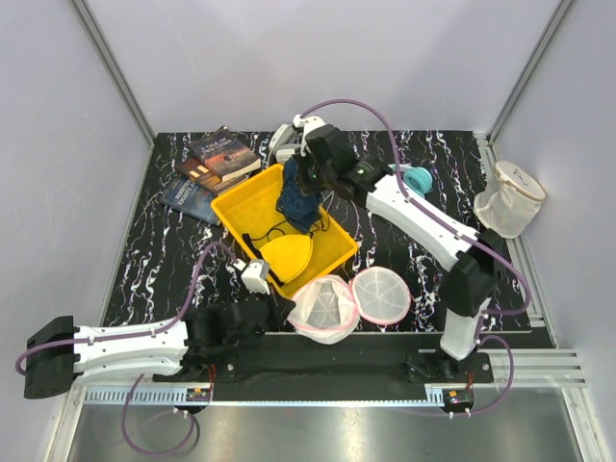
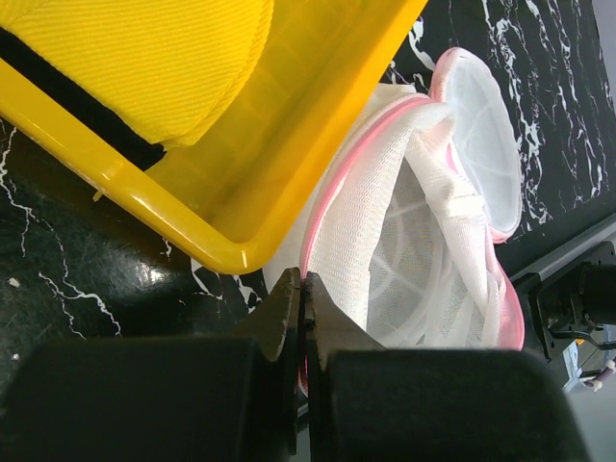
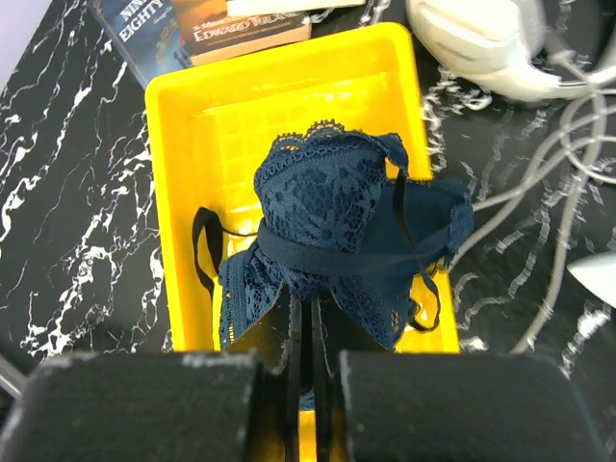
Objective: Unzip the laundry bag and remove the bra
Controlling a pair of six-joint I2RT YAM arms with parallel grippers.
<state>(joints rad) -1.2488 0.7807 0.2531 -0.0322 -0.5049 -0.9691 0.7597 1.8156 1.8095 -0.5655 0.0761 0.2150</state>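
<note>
The laundry bag [image 1: 327, 306] lies unzipped near the table's front edge, white mesh with a pink rim, its round lid [image 1: 382, 294] flapped open to the right. My left gripper [image 1: 287, 312] is shut on the pink rim at the bag's left side [image 2: 303, 282]; the mesh bag [image 2: 414, 221] gapes beyond it. The navy lace bra [image 1: 299, 205] hangs over the yellow tray [image 1: 332, 252], with my right gripper [image 1: 302, 181] shut on it. In the right wrist view the bra [image 3: 356, 217] bunches just past the gripper [image 3: 310, 306], thin dark straps dangling.
A yellow bra [image 1: 286, 256] lies in the tray's near end [image 2: 125, 58]. Books [image 1: 217, 164] sit back left, a white device [image 1: 284, 140] with cables behind the tray, a teal object [image 1: 419, 178] to the right. A cream mesh bag [image 1: 510, 200] stands far right.
</note>
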